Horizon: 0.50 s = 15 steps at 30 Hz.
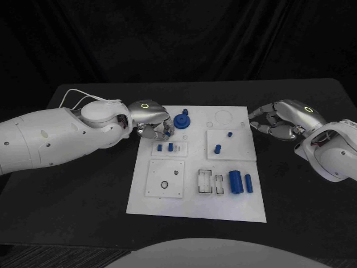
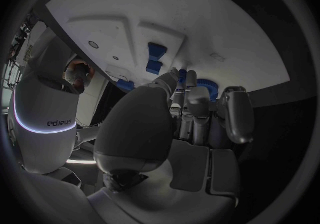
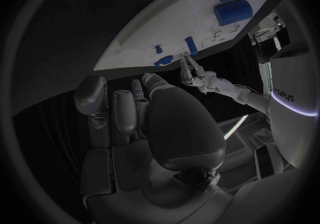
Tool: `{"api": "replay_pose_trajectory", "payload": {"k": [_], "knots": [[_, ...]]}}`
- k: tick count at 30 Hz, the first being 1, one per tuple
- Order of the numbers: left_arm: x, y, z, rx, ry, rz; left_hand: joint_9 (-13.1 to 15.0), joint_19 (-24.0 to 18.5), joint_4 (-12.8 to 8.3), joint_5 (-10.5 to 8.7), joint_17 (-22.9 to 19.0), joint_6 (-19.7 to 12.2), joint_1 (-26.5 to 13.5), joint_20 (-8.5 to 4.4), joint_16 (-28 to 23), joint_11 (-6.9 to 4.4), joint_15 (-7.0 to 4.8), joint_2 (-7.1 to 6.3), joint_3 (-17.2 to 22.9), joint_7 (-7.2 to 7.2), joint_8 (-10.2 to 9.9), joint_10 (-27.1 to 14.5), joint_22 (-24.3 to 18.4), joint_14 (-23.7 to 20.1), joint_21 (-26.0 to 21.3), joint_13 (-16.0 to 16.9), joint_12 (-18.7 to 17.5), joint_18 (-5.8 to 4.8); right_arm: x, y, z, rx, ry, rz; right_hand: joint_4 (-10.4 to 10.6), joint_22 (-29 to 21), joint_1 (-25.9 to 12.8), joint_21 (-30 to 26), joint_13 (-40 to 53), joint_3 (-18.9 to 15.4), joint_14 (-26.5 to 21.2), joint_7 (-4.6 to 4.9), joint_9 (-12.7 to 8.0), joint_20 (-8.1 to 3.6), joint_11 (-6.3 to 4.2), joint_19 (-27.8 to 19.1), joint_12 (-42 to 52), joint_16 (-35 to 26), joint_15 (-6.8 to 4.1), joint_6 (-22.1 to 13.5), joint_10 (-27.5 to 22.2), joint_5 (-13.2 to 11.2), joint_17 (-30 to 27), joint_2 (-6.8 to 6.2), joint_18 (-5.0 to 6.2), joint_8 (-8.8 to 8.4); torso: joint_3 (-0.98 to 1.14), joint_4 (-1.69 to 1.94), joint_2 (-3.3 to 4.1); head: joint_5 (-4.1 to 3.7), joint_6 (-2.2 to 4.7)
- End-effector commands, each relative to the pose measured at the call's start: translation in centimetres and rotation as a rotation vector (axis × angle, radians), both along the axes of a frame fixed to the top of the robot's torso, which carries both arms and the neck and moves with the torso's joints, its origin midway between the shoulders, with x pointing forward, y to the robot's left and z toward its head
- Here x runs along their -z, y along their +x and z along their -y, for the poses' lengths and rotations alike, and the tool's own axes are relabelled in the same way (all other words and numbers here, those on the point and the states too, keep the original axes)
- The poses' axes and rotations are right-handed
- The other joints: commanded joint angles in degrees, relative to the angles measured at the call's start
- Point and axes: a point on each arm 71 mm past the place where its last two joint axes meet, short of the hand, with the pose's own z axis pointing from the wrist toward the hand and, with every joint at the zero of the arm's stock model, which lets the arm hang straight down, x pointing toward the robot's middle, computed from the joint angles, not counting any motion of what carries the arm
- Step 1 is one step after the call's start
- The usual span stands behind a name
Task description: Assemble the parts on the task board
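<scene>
Left hand (image 1: 152,124) sits at the white board's (image 1: 196,206) far left corner, fingers curled beside the round blue part (image 1: 182,120); it has a small blue peg between its fingertips. Right hand (image 1: 278,121) hovers off the board's right edge over the worktop (image 1: 82,190), fingers curled, holding nothing.

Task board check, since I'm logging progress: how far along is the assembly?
Early. On the task board, some small blue pegs already stand in its blocks. In hand: the left hand has a small blue peg between its fingertips, beside the blue round part on the far edge. The two blue cylinders lie loose, and the right hand waits off the board, holding nothing.
</scene>
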Motion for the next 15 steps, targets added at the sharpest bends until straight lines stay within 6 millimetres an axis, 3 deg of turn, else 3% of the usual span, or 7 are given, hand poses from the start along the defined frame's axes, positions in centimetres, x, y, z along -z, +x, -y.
{"api": "replay_pose_trajectory", "payload": {"k": [1, 4, 7, 8, 15], "knots": [[0.29, -0.08, 0.06, -0.001, 0.010, -0.017, -0.2, -0.5, 0.4, 0.00, -0.1, -0.7, -0.2, -0.16, -0.3, -0.11, 0.08, -0.43, -0.2, -0.21, -0.4, -0.7, 9.9, -0.5, -0.3, 0.0, -0.5, -0.04, 0.17, 0.00, 0.09, 0.014, -0.005, -0.011, 0.1, 7.2, 0.5, -0.2, -2.5, 0.3, 1.2, 0.05, 0.0, 0.04, -0.47, -0.1, -0.4, -0.4, -0.34, 0.3, -0.1, 0.2, -0.1, 0.05, 0.09, 0.13, 0.01, -0.01, 0.02, 0.06, 0.05], [0.43, 0.02, 0.01, -0.014, 0.017, -0.022, -1.0, -0.8, 1.1, -0.63, -0.7, -4.5, -1.1, -0.18, -0.7, 0.35, 0.24, -1.13, -0.5, -1.39, -2.4, -3.1, 9.7, -1.0, -1.0, -0.2, -2.0, 0.08, 0.18, 0.00, 0.09, 0.014, -0.005, -0.011, 0.1, 7.2, 0.5, -0.2, -2.5, 0.3, 1.2, 0.05, 0.0, 0.04, -0.47, -0.1, -0.4, -0.4, -0.34, 0.3, -0.1, 0.2, -0.1, 0.05, 0.09, 0.13, 0.00, -0.11, 0.05, 0.13, 0.12], [0.52, 0.08, -0.09, -0.027, 0.020, -0.023, -1.6, -0.6, 1.6, -0.94, 0.0, -7.5, -1.8, -0.08, -0.2, 0.79, 0.50, -1.62, -0.8, -2.81, -2.8, -4.9, 9.8, -0.7, -0.8, -0.2, -2.9, 0.02, 0.19, 0.00, 0.09, 0.014, -0.005, -0.012, 0.1, 7.2, 0.5, -0.2, -2.5, 0.3, 1.2, 0.05, 0.0, 0.04, -0.47, -0.1, -0.4, -0.4, -0.34, 0.3, -0.1, 0.2, -0.1, 0.05, 0.09, 0.13, 0.01, -0.16, 0.06, 0.17, 0.11], [0.53, 0.10, -0.12, -0.030, 0.019, -0.022, -2.3, -0.2, 2.0, -1.01, 0.6, -10.6, -2.3, -0.11, 0.2, 1.41, 0.77, -1.82, -1.1, -3.59, -2.8, -6.4, 10.0, -0.4, -0.2, -0.3, -3.6, -0.09, 0.19, 0.00, 0.09, 0.015, -0.005, -0.012, 0.1, 7.2, 0.5, -0.2, -2.5, 0.3, 1.2, 0.05, 0.0, 0.04, -0.47, -0.1, -0.4, -0.4, -0.34, 0.3, -0.1, 0.2, -0.1, 0.05, 0.09, 0.13, 0.02, -0.17, 0.07, 0.20, 0.13], [0.51, 0.19, -0.30, -0.040, 0.006, -0.003, -3.0, -0.1, 2.2, -0.76, 0.5, -13.0, -2.6, 0.01, 0.2, 1.74, 1.01, -1.64, -1.2, -4.33, -2.7, -7.6, 10.0, -0.4, -0.3, -0.2, -4.1, -0.08, 0.20, 0.00, 0.12, 0.015, -0.006, -0.012, 0.1, 7.2, 0.5, -0.2, -2.5, 0.3, 1.2, 0.05, 0.0, 0.04, -0.47, -0.1, -0.4, -0.4, -0.34, 0.3, -0.1, 0.2, -0.1, 0.05, 0.09, 0.13, 0.07, -0.13, 0.07, 0.12, 0.05]]}}
